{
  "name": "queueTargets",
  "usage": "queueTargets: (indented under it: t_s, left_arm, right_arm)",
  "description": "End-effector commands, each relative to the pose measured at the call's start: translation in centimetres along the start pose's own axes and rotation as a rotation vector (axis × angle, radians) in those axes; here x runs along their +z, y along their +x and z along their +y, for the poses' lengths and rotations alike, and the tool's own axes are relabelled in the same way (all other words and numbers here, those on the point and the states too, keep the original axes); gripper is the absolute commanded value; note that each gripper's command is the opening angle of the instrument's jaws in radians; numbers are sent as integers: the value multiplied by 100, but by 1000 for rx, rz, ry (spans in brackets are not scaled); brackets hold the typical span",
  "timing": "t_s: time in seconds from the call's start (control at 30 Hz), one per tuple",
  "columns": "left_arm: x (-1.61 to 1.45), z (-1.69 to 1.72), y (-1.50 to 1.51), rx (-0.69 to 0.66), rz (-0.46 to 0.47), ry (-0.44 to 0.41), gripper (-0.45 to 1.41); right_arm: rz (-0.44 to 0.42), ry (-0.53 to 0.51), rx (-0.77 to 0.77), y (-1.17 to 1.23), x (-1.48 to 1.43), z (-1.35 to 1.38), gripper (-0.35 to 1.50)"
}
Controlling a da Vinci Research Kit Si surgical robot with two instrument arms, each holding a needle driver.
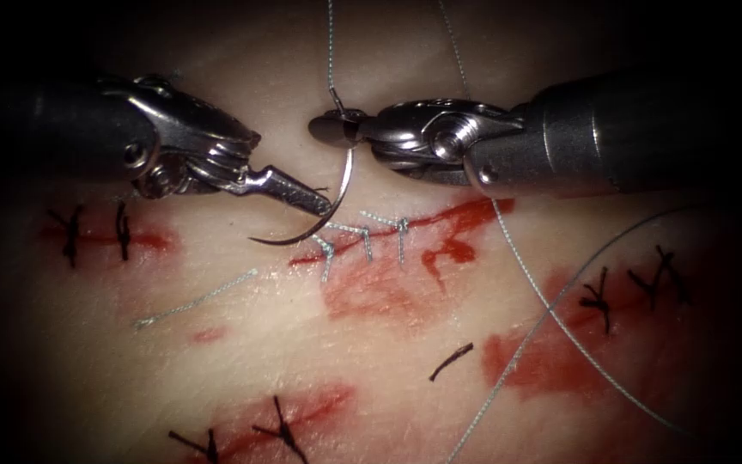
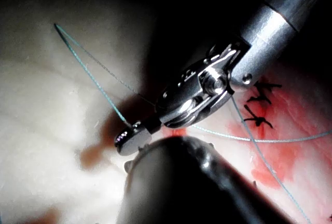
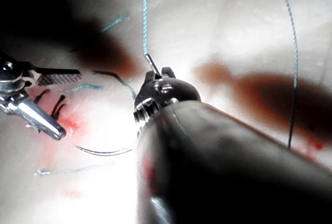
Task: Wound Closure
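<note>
So the right gripper (image 1: 330,129) was clamped on the needle (image 1: 334,199) right at its thread end, with the thread (image 1: 331,51) running off toward 12 o'clock. The needle curved down toward 7 o'clock, free of the tissue (image 1: 388,361), hanging just above the cut (image 1: 440,225) and its pale stitches (image 1: 367,236). The left gripper (image 1: 324,202) sat right at the needle's mid-curve, jaws wide open in the right wrist view, not clearly gripping anything. Red fluid (image 1: 371,296) lay smeared at 6 o'clock of the cut.
</note>
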State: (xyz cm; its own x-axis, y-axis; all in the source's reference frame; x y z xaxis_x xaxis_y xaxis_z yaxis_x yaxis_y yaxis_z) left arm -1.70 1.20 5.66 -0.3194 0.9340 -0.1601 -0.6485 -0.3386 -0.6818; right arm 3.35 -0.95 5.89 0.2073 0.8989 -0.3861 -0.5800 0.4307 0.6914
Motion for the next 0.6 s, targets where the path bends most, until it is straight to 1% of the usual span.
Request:
queueTargets:
  t_s: [0.03, 0.1, 0.13, 0.17, 0.2, 0.23, 0.27, 0.3, 0.33, 0.37, 0.4, 0.43, 0.5, 0.53, 0.57, 0.6]
  left_arm:
    - [-7, -6, 9, -43, 46, -38, 103]
    - [-23, -14, 17, -102, 112, -118, 96]
    - [-32, -25, 21, -117, 180, -223, 90]
    - [-32, -30, 23, -115, 207, -261, 91]
    - [-29, -35, 24, -125, 243, -303, 103]
    - [-25, -39, 25, -126, 269, -332, 128]
    - [-20, -43, 24, -118, 297, -354, 140]
    - [-11, -49, 22, -118, 328, -374, 140]
    - [-4, -52, 20, -113, 340, -391, 140]
    - [5, -55, 18, -107, 340, -418, 140]
    - [17, -59, 13, -109, 333, -464, 140]
    - [27, -60, 8, -131, 319, -504, 134]
    - [49, -62, -5, -260, 263, -596, 125]
    - [58, -62, -11, -317, 241, -628, 117]
    - [66, -61, -17, -349, 229, -649, 115]
    - [75, -60, -23, -361, 220, -672, 105]
  right_arm:
    - [31, 105, -32, 13, -2, 12, -35]
    - [75, 242, -85, 22, -11, 22, -35]
    - [188, 304, -128, 29, -20, 33, -35]
    - [242, 321, -119, 28, -25, 38, -35]
    - [292, 340, -119, 25, -31, 42, -35]
    - [331, 375, -120, 22, -37, 46, -35]
    - [329, 414, -128, 20, -40, 48, -35]
    - [305, 466, -141, 19, -43, 49, -35]
    - [299, 537, -252, 19, -45, 49, -35]
    - [311, 560, -299, 19, -46, 48, -35]
    - [321, 581, -303, 16, -48, 45, -35]
    - [349, 600, -304, 12, -53, 40, -35]
    - [375, 581, -289, 5, -57, 31, -35]
    - [398, 546, -346, 4, -58, 25, -35]
    - [412, 534, -410, 3, -57, 21, -35]
    - [443, 536, -486, 2, -56, 18, -35]
